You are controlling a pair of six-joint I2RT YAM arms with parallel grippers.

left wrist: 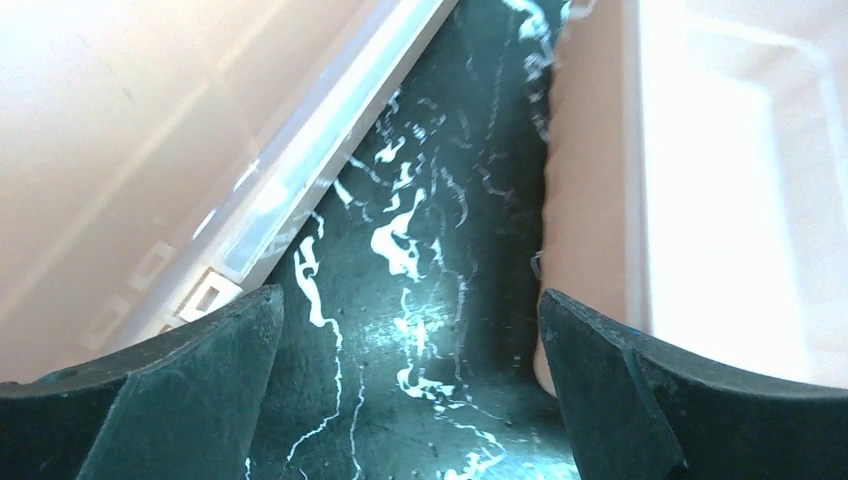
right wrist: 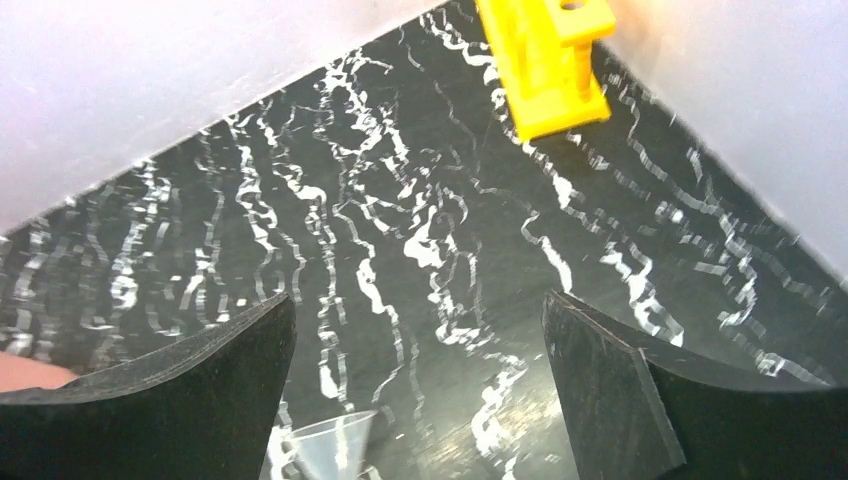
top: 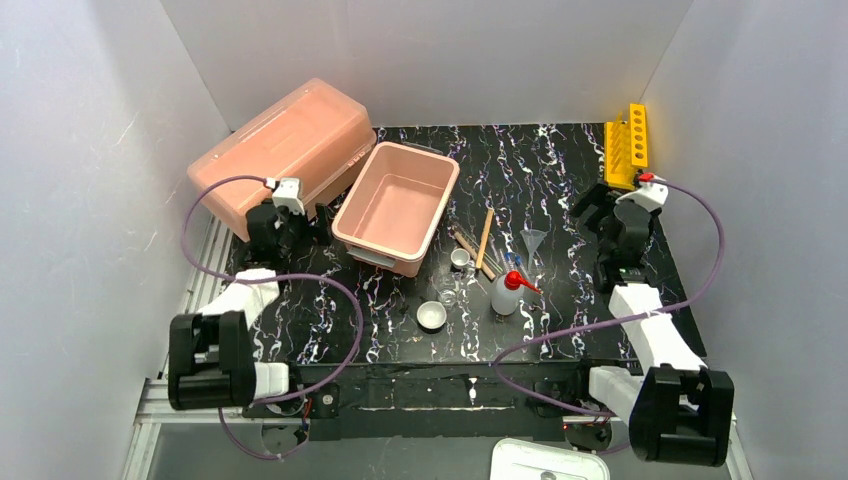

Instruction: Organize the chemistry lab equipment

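The small lab items lie in the middle of the black marbled table: a white squeeze bottle with a red spout point(top: 507, 292), a clear funnel point(top: 534, 241), a white dish point(top: 431, 316), tiny beakers point(top: 460, 258), and wooden sticks with thin tubes point(top: 485, 237). The yellow holed rack point(top: 627, 146) stands at the far right. My left gripper point(top: 300, 226) hangs open over bare table between the two pink containers. My right gripper point(top: 598, 215) is open and empty, near the rack point(right wrist: 545, 60), with the funnel point(right wrist: 330, 440) low between its fingers in the right wrist view.
A pink rectangular tub point(top: 395, 205) sits open at centre left. The large pink lidded box point(top: 285, 150) lies behind it on the left. Both flank my left gripper point(left wrist: 412, 330) closely, box point(left wrist: 120, 150) on one side and tub point(left wrist: 600, 180) on the other. White walls enclose the table. A white lid point(top: 545, 460) lies below the near edge.
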